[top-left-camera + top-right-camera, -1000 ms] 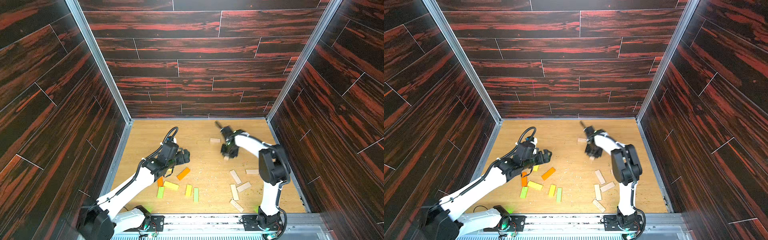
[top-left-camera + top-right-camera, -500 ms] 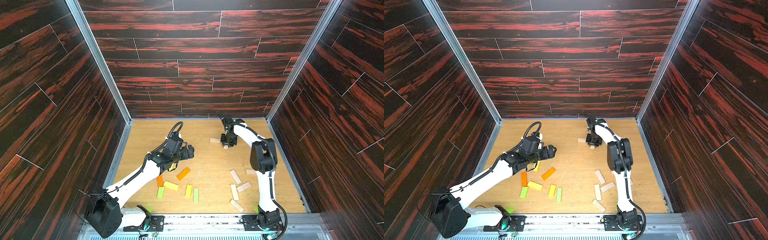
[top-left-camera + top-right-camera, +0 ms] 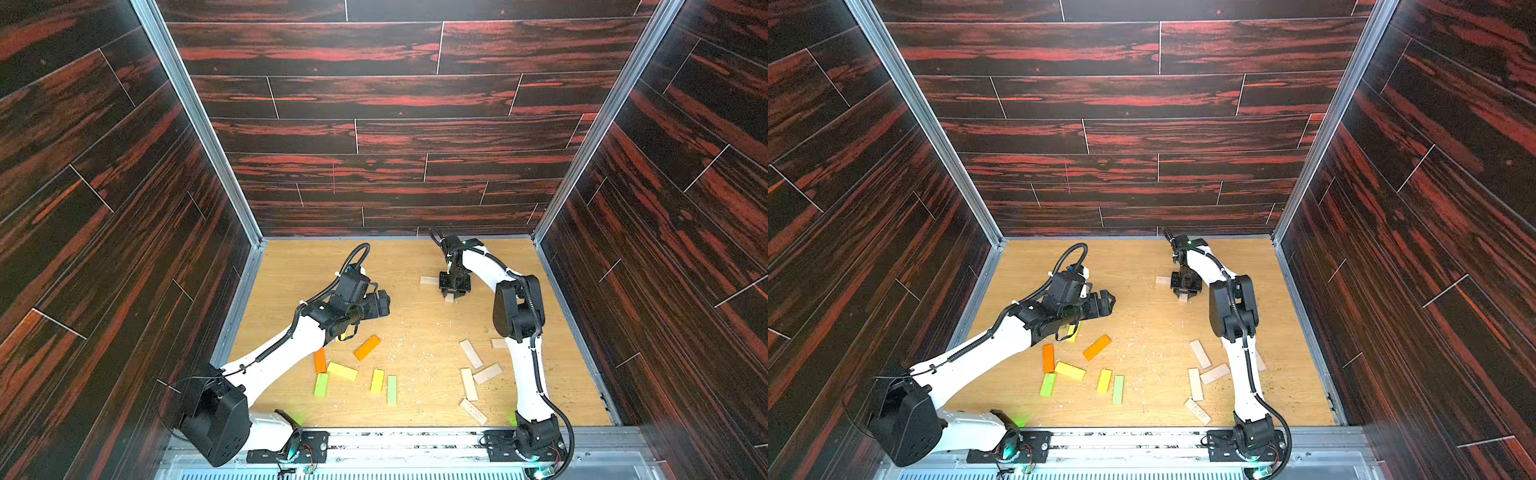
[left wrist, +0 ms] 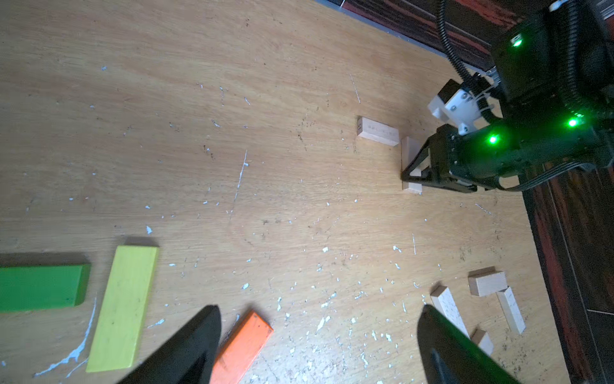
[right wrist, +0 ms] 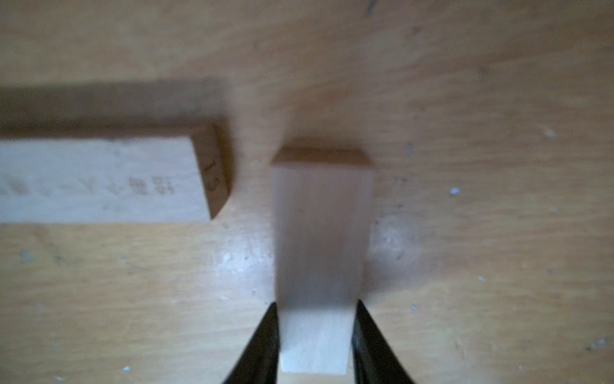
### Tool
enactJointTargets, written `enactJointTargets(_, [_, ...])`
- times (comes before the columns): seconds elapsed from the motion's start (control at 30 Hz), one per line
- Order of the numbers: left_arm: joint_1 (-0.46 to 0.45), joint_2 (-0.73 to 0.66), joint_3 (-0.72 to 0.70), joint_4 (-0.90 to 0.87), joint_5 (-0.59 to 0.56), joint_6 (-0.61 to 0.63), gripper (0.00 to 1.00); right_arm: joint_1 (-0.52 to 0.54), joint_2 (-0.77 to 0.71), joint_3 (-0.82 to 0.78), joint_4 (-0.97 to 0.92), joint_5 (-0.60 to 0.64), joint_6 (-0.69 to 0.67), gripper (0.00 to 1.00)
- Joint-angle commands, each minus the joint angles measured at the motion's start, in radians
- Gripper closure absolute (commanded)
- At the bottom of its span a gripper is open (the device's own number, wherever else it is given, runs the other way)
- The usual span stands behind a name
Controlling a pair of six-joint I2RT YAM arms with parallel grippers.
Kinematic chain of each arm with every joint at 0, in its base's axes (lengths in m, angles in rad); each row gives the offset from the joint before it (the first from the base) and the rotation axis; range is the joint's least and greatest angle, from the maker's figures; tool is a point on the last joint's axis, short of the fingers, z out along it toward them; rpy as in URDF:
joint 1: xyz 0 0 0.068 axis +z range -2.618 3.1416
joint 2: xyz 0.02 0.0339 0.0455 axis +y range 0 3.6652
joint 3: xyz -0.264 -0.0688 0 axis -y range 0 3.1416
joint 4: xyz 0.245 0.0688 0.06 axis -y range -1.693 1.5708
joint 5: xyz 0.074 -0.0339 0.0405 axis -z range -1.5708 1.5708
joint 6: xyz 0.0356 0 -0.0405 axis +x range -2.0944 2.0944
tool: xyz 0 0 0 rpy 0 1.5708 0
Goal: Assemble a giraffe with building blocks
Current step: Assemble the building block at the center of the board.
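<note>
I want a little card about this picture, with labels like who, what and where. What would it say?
table: pale wood, speckled with marks
left pincer: open, empty, above the table near the coloured blocks
right pincer: fingers on either side of a plain block; grip unclear
neighbour block: plain, printed, lying close by, not touching
coloured blocks: orange, yellow, green, flat near the left arm
spare plain blocks: flat by the right arm
progress: nothing stacked yet
</note>
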Motion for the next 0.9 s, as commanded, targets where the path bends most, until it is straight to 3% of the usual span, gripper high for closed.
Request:
enactJointTargets(0.0, [0.004,0.003,0.035,0.004,0.004,0.005,0.05,0.003,0.051,0.031,-0.037,-0.019,-0.002,0.53])
enactJointTargets(0.1, [0.005,0.013,0.044,0.0,0.003,0.009,0.05,0.007,0.048,0.028,-0.043,-0.016,0.004,0.46])
enactJointTargets(0.27, [0.004,0.028,0.054,-0.002,0.01,0.009,0.05,0.015,0.037,0.004,-0.045,0.002,0.018,0.46])
enactJointTargets(0.6, [0.004,0.035,0.059,-0.012,0.002,0.014,0.05,0.023,0.06,0.006,-0.046,0.015,0.025,0.68])
enactJointTargets(0.87, [0.005,0.033,0.057,-0.018,-0.001,0.015,0.05,0.026,0.102,0.071,-0.07,0.014,0.02,0.7])
